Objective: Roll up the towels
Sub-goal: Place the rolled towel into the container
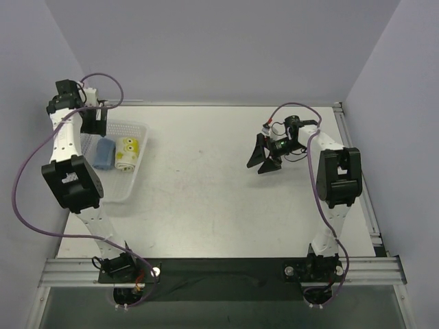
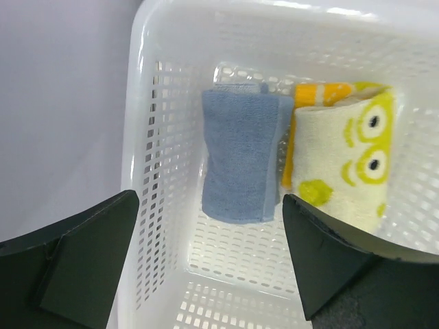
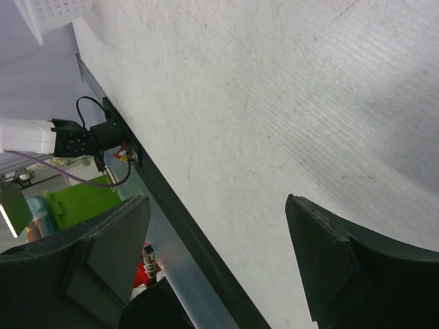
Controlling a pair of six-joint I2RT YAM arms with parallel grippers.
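A matte white tabletop [image 1: 206, 199], faintly scuffed, sits boxed in by plain pale lavender walls [image 1: 206, 48] on three sides. An aluminium rail [image 1: 226, 269] runs along the near edge, where both arm bases are bolted.

At the far left stands a white plastic mesh basket [image 1: 122, 186]. Inside it, two rolled towels lie side by side and touching. The light blue towel [image 2: 240, 154] is on the left and the cream towel with yellow and green prints [image 2: 343, 157] on the right.

The left gripper [image 2: 211, 199] hovers above the basket, jaws spread wide, grasping nothing. The right gripper [image 3: 216, 199] hangs over bare table on the right, well apart from the basket. Its jaws are also released and empty.
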